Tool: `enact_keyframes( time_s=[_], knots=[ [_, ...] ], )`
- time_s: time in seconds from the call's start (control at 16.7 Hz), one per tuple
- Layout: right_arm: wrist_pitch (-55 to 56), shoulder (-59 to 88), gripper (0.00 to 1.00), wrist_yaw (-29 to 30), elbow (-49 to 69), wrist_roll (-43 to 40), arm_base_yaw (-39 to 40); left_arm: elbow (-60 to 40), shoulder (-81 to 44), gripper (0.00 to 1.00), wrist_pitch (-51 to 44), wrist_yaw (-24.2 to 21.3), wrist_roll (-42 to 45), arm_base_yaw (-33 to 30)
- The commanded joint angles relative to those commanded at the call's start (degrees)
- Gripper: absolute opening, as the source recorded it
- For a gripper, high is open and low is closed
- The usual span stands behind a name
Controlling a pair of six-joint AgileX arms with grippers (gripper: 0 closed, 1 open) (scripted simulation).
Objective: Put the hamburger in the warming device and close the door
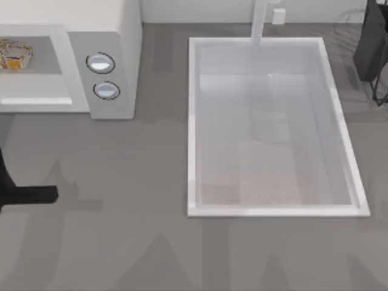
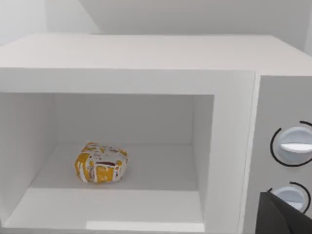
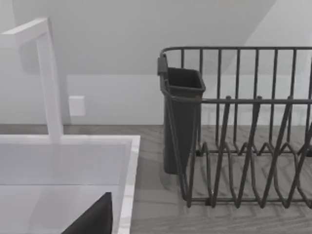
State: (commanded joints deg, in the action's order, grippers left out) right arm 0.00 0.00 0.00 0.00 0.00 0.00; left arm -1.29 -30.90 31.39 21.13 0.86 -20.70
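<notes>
From above, the hamburger [image 1: 13,53] sits inside the warming device [image 1: 115,36] at the table's [image 1: 121,230] far left; the left arm [image 1: 27,195] hangs in front.

The left wrist view shows it wrapped, rounded and crinkly, probably light and soft. The cavity stands open.

The right wrist view faces a sink [image 3: 127,170] and wire rack [image 3: 243,126].

Whether either arm's fingers are spread, I cannot tell.
</notes>
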Motion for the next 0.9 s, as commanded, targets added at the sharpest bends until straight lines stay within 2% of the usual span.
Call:
enact_keyframes(
  time_s=[0.18,0.36,0.6,0.9],
  knots=[
    [0.0,0.0,1.0,0.0,0.0,0.0,0.0,-0.4,-0.5,0.0,-0.8,-0.9,0.7,0.9],
    [0.0,0.0,1.0,0.0,0.0,0.0,0.0,-5.8,-5.7,0.0,-5.8,-6.3,6.0,6.0],
    [0.0,0.0,1.0,0.0,0.0,0.0,0.0,-21.6,-20.8,0.0,-19.1,-20.8,19.4,20.1],
    [0.0,0.0,1.0,0.0,0.0,0.0,0.0,-50.1,-45.9,0.0,-42.7,-41.7,37.1,45.2]
  ],
)
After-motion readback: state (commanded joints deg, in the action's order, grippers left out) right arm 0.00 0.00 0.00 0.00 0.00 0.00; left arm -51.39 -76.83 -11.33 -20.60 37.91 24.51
